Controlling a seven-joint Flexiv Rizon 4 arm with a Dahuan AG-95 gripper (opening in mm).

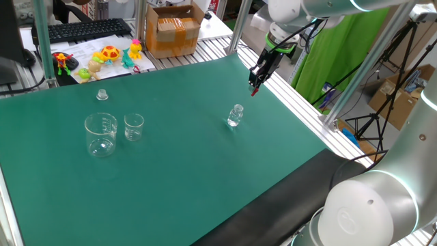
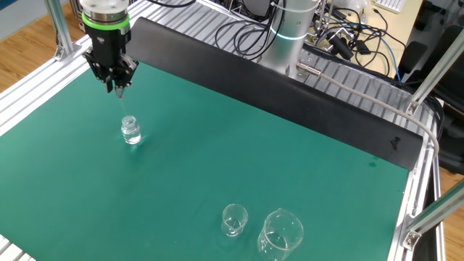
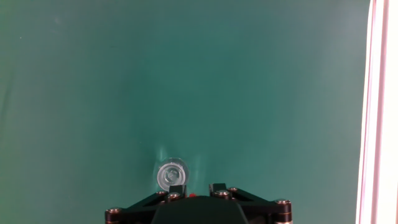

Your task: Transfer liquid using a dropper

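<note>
The claw (image 1: 255, 87) hangs above the bench (image 1: 177, 164), near its far edge, pointing down. Its jaws are narrow and hold the dropper (image 1: 253, 91) by its red bulb, with the tube end down. The small clear bottle (image 1: 235, 115) stands near it. Two beakers (image 1: 101, 134) stand close together, near the left edge.

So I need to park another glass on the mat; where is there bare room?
The widest bare stretch lies between the small bottle and the two beakers, and the near side of the mat is bare too. The bottle stands beneath the end effector.
</note>
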